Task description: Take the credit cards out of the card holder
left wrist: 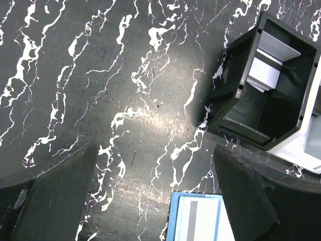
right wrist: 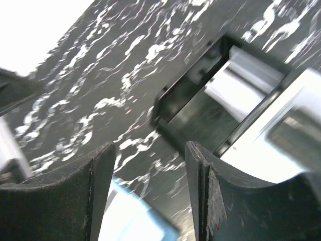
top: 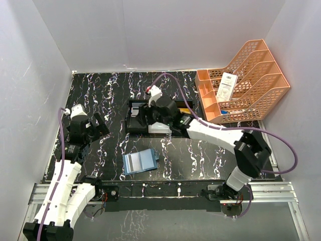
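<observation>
My right gripper [right wrist: 150, 165], parted and empty over the tray [right wrist: 170, 108], next needs a card [top: 133, 163] from the card holder [top: 149, 159].

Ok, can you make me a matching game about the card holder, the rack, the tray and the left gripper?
Things:
1. card holder
2. rack
3. tray
4. left gripper

Descriptions:
a. orange, at the back right of the table
b. wide open, holding nothing
c. blue, near the front of the table
d. black and white, in the middle of the table

Pairs: 1-c, 2-a, 3-d, 4-b
</observation>
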### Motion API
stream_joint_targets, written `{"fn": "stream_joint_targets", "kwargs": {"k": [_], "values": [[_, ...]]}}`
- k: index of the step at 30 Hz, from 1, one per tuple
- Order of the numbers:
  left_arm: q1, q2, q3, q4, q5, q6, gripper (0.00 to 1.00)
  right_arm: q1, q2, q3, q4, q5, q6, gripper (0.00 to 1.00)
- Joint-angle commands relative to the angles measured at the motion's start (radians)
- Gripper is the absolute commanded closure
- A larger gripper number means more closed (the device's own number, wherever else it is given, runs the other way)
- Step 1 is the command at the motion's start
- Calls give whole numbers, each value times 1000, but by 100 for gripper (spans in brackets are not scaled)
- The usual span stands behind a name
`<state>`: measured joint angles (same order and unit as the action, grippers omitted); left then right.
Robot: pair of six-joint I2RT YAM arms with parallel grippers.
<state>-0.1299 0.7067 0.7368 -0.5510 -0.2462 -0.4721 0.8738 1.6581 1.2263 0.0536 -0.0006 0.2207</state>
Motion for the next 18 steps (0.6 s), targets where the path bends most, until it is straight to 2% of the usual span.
{"fn": "stream_joint_targets", "kwargs": {"k": [1, 4, 7, 12, 15, 18], "values": [[4, 18, 9, 4, 31, 9, 1, -6, -86, -138, 67, -174, 464, 45], [4, 26, -2, 21, 74, 25, 3, -3, -93, -219, 71, -302, 586, 49], [4, 34, -14, 47, 121, 39, 4, 25, -94, -298, 94, -324, 684, 52], [4, 59, -15, 46, 171, 42, 6, 103, -67, -301, 41, -259, 716, 53], [4, 80, -3, 27, 244, 18, 7, 141, -53, -288, -39, -144, 771, 60], [4, 105, 20, -6, 339, 9, 9, 170, -84, -343, 32, -71, 825, 60]]}}
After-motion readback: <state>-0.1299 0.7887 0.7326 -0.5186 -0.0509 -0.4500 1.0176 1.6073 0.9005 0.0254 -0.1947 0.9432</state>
